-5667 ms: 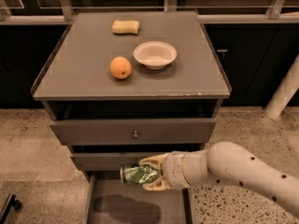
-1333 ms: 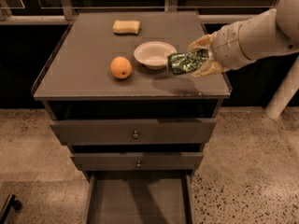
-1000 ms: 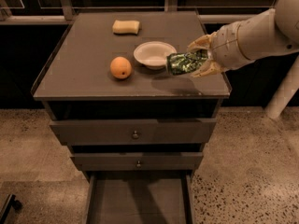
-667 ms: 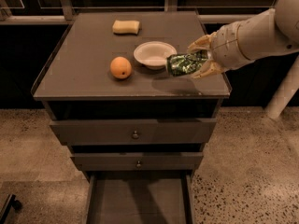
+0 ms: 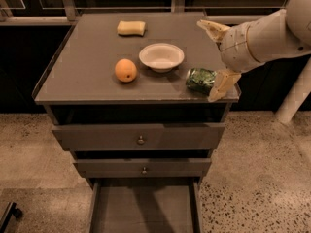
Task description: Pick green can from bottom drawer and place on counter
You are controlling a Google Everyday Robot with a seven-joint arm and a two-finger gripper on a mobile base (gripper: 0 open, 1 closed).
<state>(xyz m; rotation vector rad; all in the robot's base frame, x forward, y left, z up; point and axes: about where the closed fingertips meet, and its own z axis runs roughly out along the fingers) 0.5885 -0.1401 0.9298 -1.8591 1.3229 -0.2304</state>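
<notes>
The green can (image 5: 200, 80) lies on its side on the counter (image 5: 92, 67), near the front right corner and just right of the white bowl. My gripper (image 5: 215, 59) is open over the counter's right edge. One finger (image 5: 212, 28) points back and left; the other (image 5: 221, 85) rests right beside the can's right end. The can is free of the fingers. The bottom drawer (image 5: 146, 208) is pulled out below, and its floor is bare.
An orange (image 5: 126, 70) and a white bowl (image 5: 161, 57) sit mid-counter. A yellow sponge (image 5: 131, 28) lies at the back. Two knobbed drawers (image 5: 141, 139) are slightly open above the bottom one. A pale post (image 5: 296, 98) stands at the right.
The gripper was shut on the can and held it above the counter's right side. Now its fingers are spread and the can lies on the counter.
</notes>
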